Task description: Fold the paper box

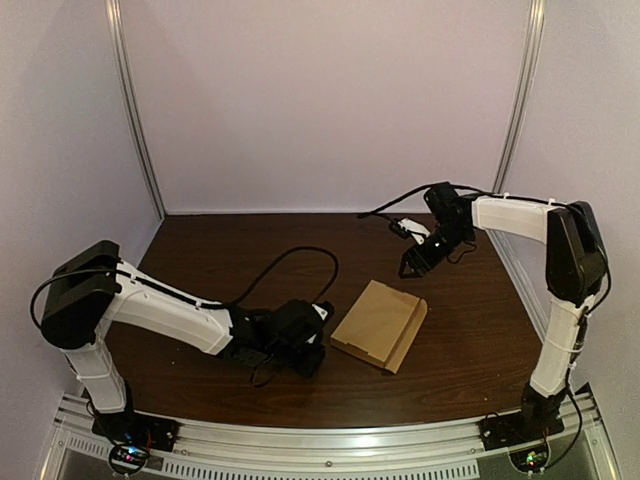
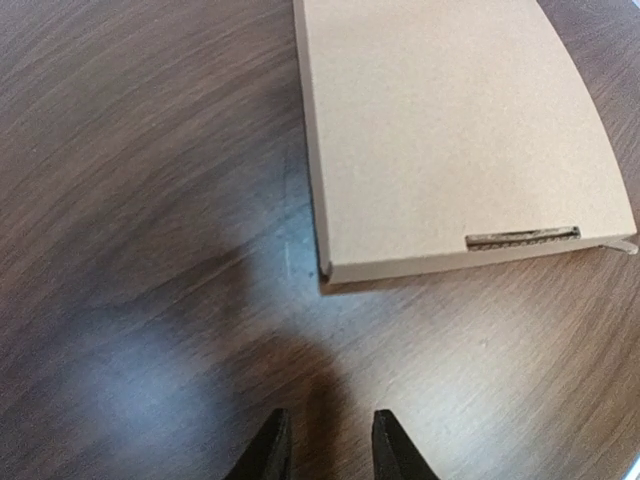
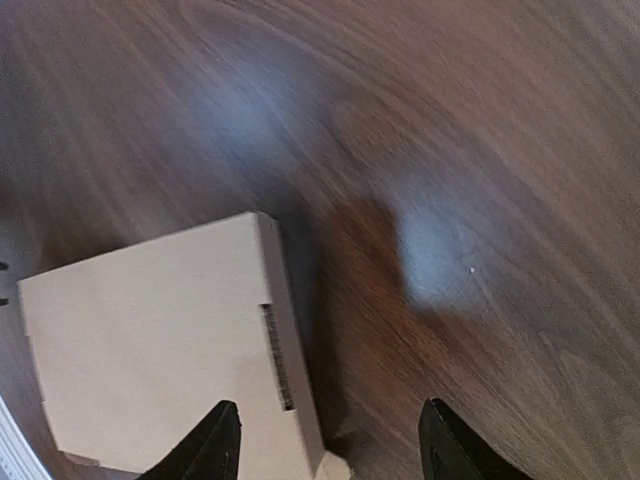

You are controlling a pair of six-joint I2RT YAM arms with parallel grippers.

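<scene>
Top external view puts the flat cardboard box (image 1: 380, 325) on the tabletop (image 1: 220, 260) between both arms, slotted edge facing right. The left fingers (image 2: 272, 455), narrowly parted and empty, sit just beside its left edge, nearer. The right fingers (image 3: 442, 445), spread wide and empty, hover beyond its far corner.
</scene>
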